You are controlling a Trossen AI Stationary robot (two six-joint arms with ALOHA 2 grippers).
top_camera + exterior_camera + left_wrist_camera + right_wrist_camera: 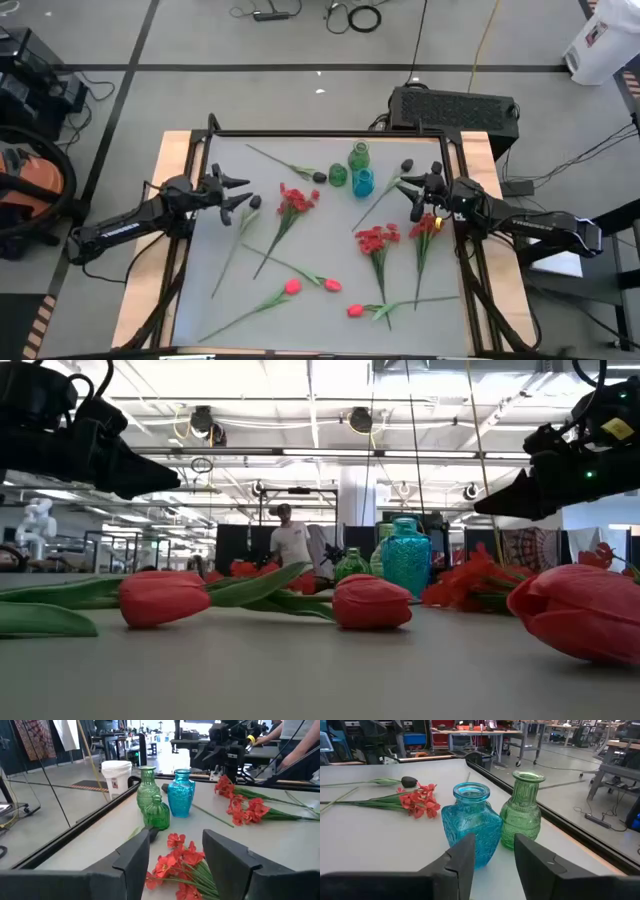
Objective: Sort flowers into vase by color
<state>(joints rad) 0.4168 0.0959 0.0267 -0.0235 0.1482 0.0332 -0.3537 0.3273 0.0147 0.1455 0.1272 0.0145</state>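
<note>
**Flowers lie scattered, both grippers empty above the table**

The flowers are spread flat across the grey table point(330, 310). A red cluster point(296, 198) lies left of centre, its blossoms just past the left gripper's fingertips. Two more red clusters lie right of centre, one point(377, 239) mid-table and one point(425, 226) just below the right gripper. Three tulips rest near the front edge: one point(292, 287), one point(331, 285) beside it, and a third point(354, 311) closest to the front. A dark bud point(319, 177) lies near the vases, and another point(407, 165) at the back right.

Three vases stand together at the back centre: a tall green vase point(359, 155), a small green vase point(338, 175) and a blue vase point(363, 182), the blue one nearest the right gripper.

The left gripper point(243, 194) hovers at the table's left side, fingers partly apart, holding nothing. The right gripper point(408, 190) hovers beside the blue vase, fingers partly apart, holding nothing.

A person point(291, 540) stands in the room behind.
</note>
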